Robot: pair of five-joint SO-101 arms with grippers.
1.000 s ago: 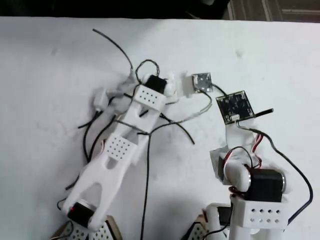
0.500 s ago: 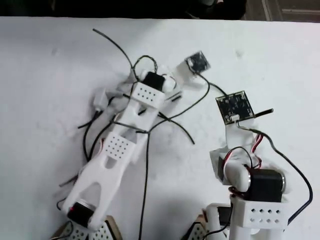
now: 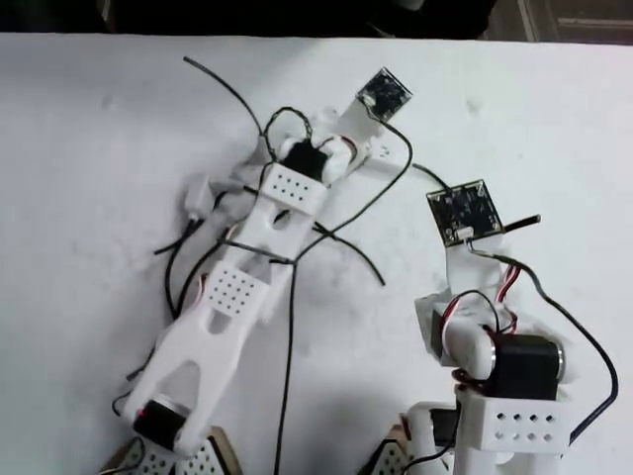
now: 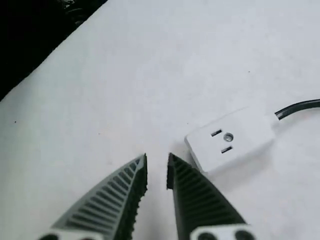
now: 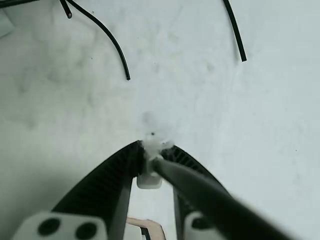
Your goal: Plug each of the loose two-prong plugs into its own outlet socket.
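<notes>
My left gripper (image 4: pixel 156 167), fingers barely parted and empty, has the white outlet socket (image 4: pixel 230 140) just beside its tips. It lies flat, two slots and a round hole facing up, black cord (image 4: pixel 297 107) attached. My right arm (image 3: pixel 495 366) is at the lower right of the overhead frame, and its right gripper (image 5: pixel 153 150) pinches a small white plug (image 5: pixel 150 177).

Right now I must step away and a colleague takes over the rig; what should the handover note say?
Left gripper: fingers slightly apart, empty, beside the white outlet socket on the table; its slots are empty.
Right gripper: shut on a small white plug, over the table.
Done: one plug in hand; none seated that I can see.
Left: carry the held plug to a socket and push it in, then any remaining plugs.
</notes>
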